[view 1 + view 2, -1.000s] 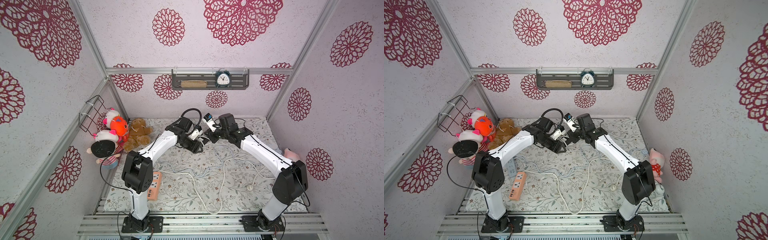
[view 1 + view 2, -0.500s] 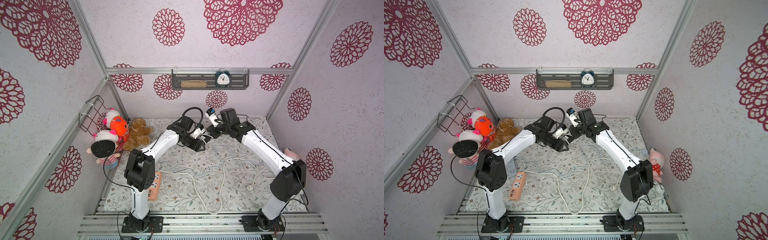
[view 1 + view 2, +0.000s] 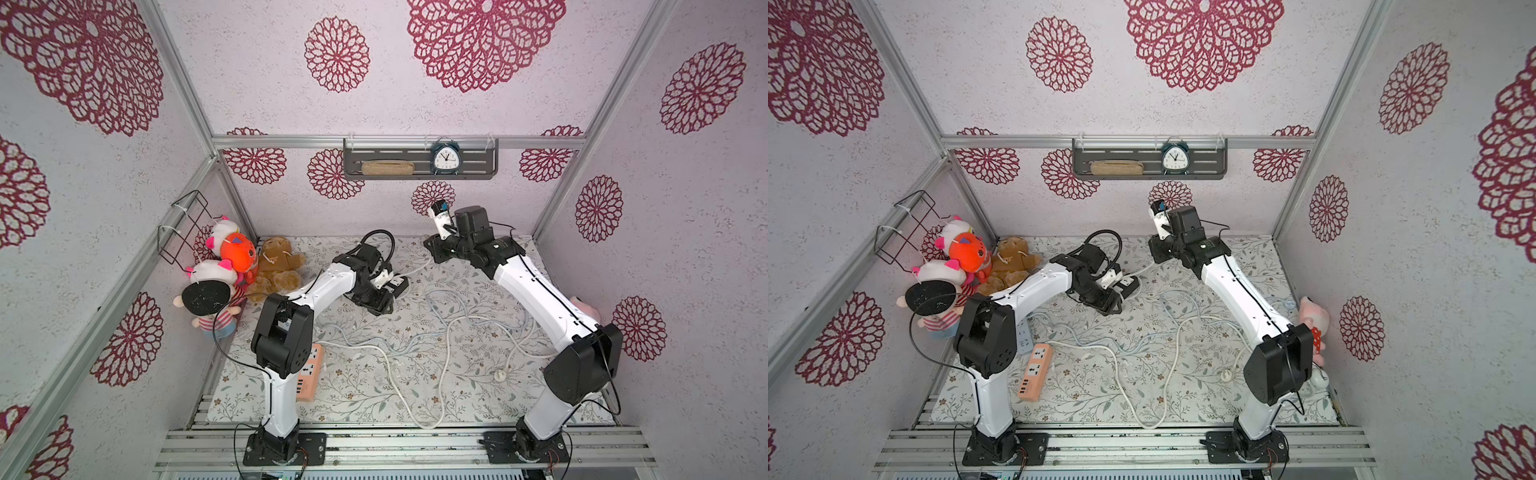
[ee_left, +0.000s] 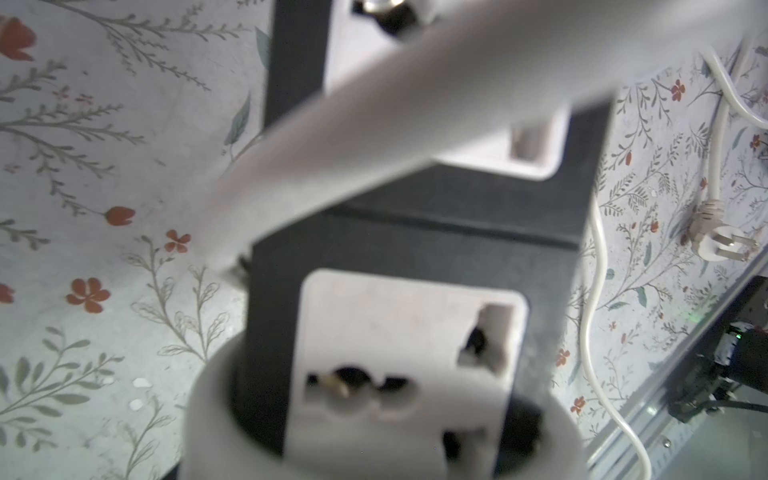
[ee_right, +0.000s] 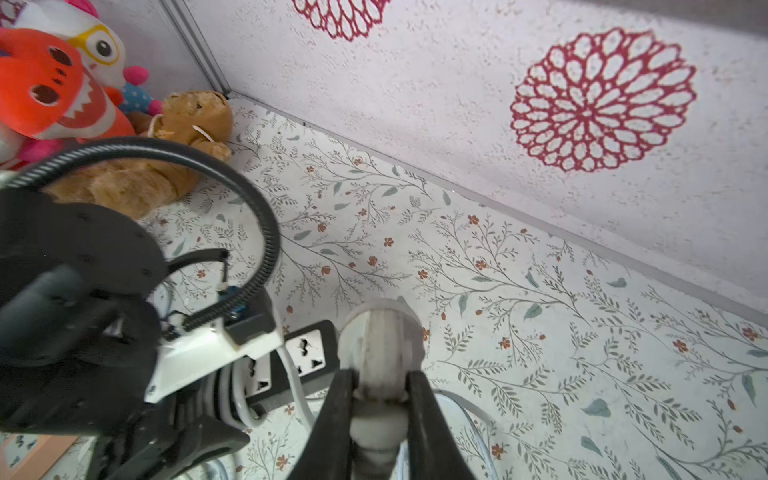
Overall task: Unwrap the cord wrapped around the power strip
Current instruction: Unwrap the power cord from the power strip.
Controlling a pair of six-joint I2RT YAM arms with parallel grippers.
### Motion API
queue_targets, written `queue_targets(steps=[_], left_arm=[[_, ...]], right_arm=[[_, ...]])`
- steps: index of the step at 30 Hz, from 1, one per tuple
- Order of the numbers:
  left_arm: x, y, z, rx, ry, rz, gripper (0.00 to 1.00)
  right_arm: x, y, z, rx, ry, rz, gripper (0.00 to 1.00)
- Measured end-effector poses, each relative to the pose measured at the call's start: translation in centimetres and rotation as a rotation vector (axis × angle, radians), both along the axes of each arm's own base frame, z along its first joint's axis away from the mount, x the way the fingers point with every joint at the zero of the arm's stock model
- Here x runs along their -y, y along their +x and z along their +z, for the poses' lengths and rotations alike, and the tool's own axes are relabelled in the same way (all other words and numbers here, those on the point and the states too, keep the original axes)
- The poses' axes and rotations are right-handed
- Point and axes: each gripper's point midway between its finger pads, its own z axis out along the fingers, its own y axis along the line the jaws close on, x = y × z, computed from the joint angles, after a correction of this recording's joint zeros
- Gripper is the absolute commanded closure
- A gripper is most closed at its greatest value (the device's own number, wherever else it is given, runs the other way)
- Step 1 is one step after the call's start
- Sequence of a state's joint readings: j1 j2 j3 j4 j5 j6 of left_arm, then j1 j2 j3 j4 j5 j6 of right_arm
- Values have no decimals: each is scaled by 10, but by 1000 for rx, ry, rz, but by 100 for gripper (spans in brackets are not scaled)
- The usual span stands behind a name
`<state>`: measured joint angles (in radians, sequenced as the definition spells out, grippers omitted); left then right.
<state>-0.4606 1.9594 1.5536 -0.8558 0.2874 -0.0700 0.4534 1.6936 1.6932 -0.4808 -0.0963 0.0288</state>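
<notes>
The grey shelf (image 3: 419, 172) on the wall beyond the teddy bear (image 3: 276, 266) holds two things: one alarm clock (image 3: 445, 158) and one tan pouch (image 3: 387, 167). One wire basket (image 3: 183, 226) hangs on the side wall just above the bear.

The black power strip (image 3: 397, 284) is at the middle of the table (image 3: 415, 399), on the side of the bear that faces the right arm. Its socket face is up. Its long axis runs away from the bear, and the free end is the end farthest from it.

The left gripper (image 3: 387, 291) is clamped on the end nearer the bear, where a few turns of white cord (image 5: 296, 386) are wound round the strip. The cord then leads farther from the bear to its plug (image 5: 380, 345), which is pinched between the jaws of the right gripper (image 5: 380, 399).

There are three strips in all: the black one, an orange power strip (image 3: 1036, 372) and a pale power strip (image 3: 1023, 338) partly behind the left arm. I count six plush toys: five including the bear in its corner, and one pink toy (image 3: 1312, 320) at the wall opposite. Several loose cords and one loose plug (image 3: 500, 376) lie on the table.
</notes>
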Motion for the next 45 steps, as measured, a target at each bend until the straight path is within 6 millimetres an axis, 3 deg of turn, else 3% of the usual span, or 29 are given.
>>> queue_targets(steps=[4, 8, 13, 16, 20, 24, 28, 31, 33, 36, 39, 42, 45], left_arm=[[5, -20, 19, 36, -61, -75, 100], [18, -37, 36, 44, -120, -184, 100], [32, -67, 39, -13, -165, -321, 100], [38, -79, 44, -33, -218, -370, 100], [36, -87, 61, -16, -300, -372, 100], [24, -68, 89, 94, -345, -288, 100], [0, -29, 101, 219, -291, -141, 100], [-25, -3, 93, 253, -198, -7, 100], [-41, 10, 84, 262, -130, 66, 100], [-52, 23, 73, 264, -69, 127, 100], [-51, 26, 68, 258, -68, 142, 100], [-44, 27, 72, 269, -92, 141, 100], [-37, 26, 73, 273, -101, 136, 100]], right_arm=[[15, 6, -14, -40, 17, -71, 100], [25, 20, -1, -30, 62, -129, 100], [24, 54, 8, -26, 120, -181, 100], [26, 73, -16, -70, 115, -209, 100], [38, 79, -73, -185, 60, -241, 100], [51, 64, -116, -284, 13, -259, 100], [62, 44, -135, -342, -9, -266, 100], [69, 25, -127, -348, 0, -263, 100], [72, 10, -110, -336, 22, -249, 100], [74, -6, -81, -293, 57, -227, 100], [72, -11, -63, -271, 84, -199, 100], [62, -8, -71, -308, 112, -161, 91], [53, -3, -101, -391, 122, -140, 81]])
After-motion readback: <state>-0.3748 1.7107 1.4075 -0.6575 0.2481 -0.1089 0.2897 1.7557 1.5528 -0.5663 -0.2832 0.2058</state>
